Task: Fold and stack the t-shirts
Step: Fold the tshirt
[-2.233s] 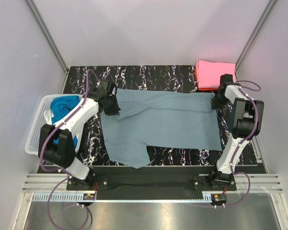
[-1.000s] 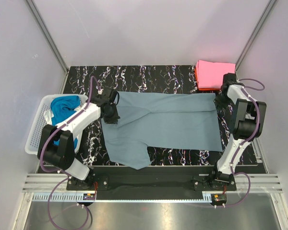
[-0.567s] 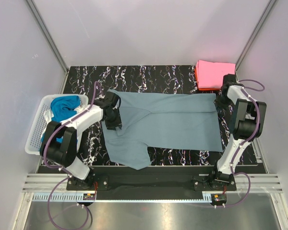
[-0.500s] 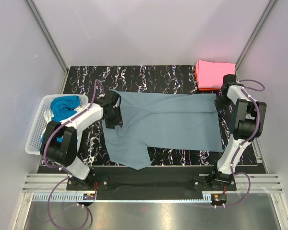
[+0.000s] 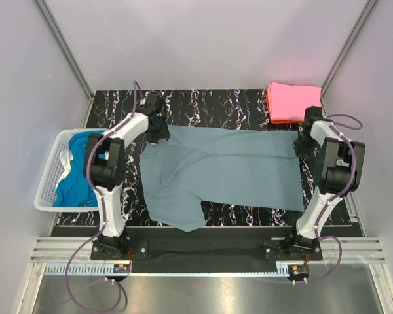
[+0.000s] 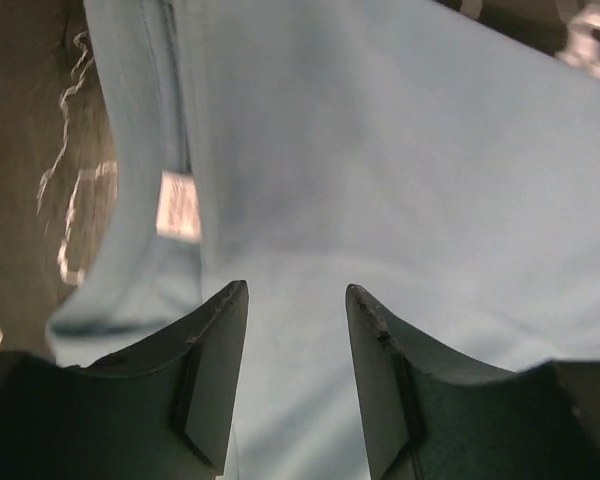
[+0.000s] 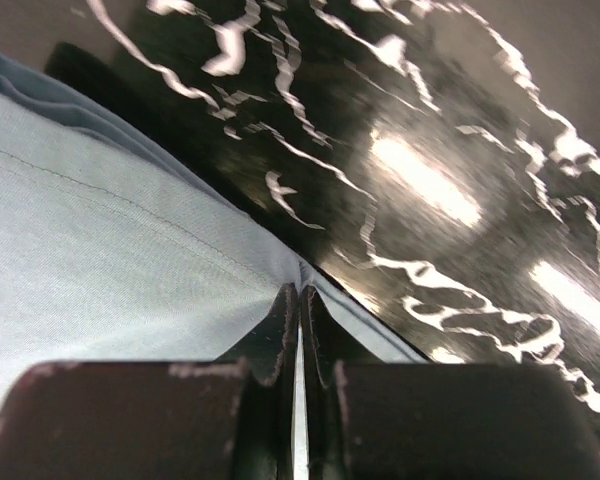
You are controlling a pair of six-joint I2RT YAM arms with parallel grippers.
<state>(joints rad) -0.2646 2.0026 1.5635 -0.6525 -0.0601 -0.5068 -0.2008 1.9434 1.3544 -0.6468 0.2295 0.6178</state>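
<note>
The right gripper (image 7: 298,292) is clamped tight on the hem edge of the grey-blue t-shirt (image 5: 229,167), marbled table (image 7: 460,150) lying open ahead and to its right, while the left gripper (image 6: 295,292) hangs partly open over the collar end.

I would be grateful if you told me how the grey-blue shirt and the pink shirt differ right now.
The grey-blue shirt lies spread open across the middle of the table; the pink shirt is folded into a compact rectangle at the far right corner. The right gripper pinches the grey-blue shirt's edge; nothing holds the pink shirt. The grey-blue shirt lies straight on the table; the pink shirt rests on an orange-red layer. Both are plain cloth.
</note>
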